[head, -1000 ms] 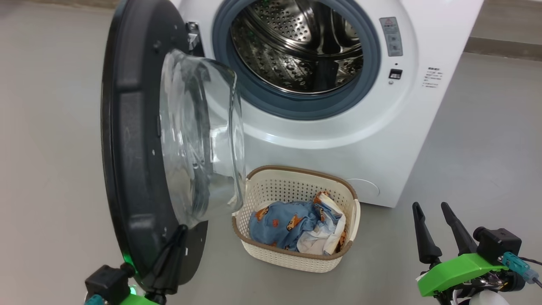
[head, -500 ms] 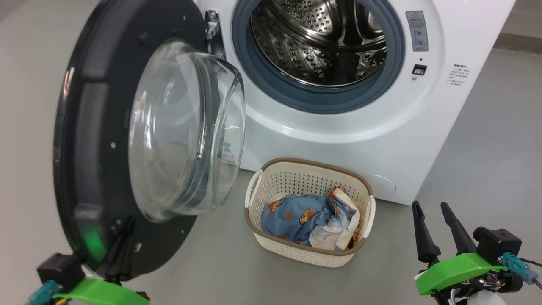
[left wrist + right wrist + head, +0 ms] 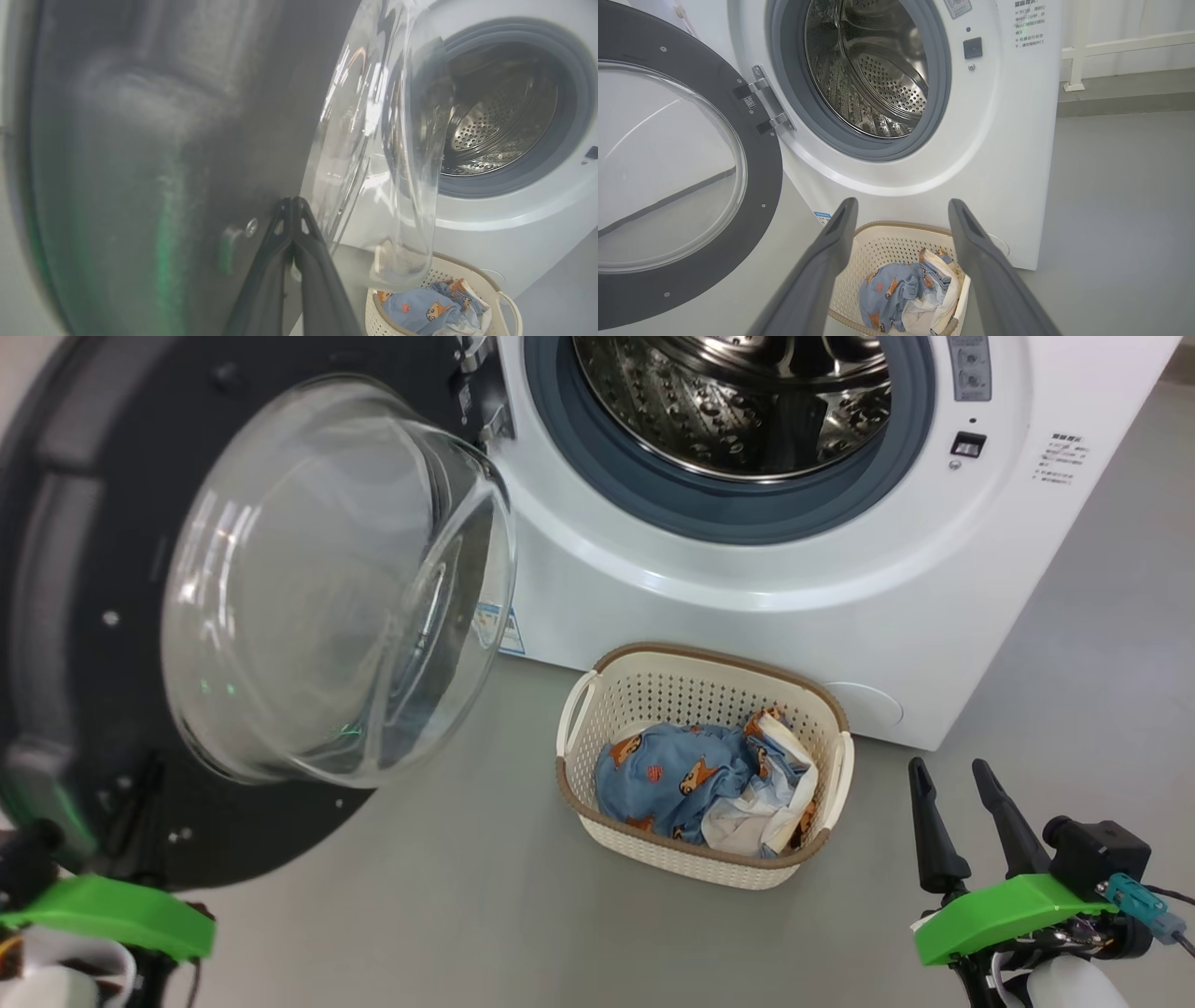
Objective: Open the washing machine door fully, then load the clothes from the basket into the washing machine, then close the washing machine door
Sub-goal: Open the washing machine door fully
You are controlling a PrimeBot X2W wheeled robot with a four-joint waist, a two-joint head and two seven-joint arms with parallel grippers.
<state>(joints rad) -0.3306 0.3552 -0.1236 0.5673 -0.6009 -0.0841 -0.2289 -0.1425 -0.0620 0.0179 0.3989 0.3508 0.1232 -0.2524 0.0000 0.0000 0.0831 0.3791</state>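
Plainly, one large round glossy black washing machine door [image 3: 252, 607] stands swung wide on the left of the machine's mouth, its inner face turned outward to the room. At its centre bulges a single clear glass bowl window [image 3: 397, 163], smooth and deep. A metal hinge [image 3: 768, 105] with two short arms ties it to the cabinet.

The left gripper [image 3: 292, 205] has its two long dark fingers pressed tight together with nothing between them. Their tips lie against the door's matt black inner face, just beside the edge of the glass.

The door belongs to one big white front-loading washing machine [image 3: 747, 607]. Its perforated steel drum [image 3: 738, 401] lies open, ringed by a grey rubber gasket [image 3: 653, 495]. A small blue label sticker [image 3: 495, 625] sits low on the front.

On the smooth grey floor [image 3: 467, 915], just before the machine, stands one small cream-white perforated plastic basket [image 3: 672, 859]. It is rounded and rectangular, with a brown woven-look rim and two side handles. In it lie the crumpled clothes [image 3: 681, 775]: light blue fabric with small orange-brown animals, plus white cloth. How many pieces I cannot tell.

The right gripper [image 3: 949, 775] hangs well apart to the right of the basket, its two fingers spread wide and empty.
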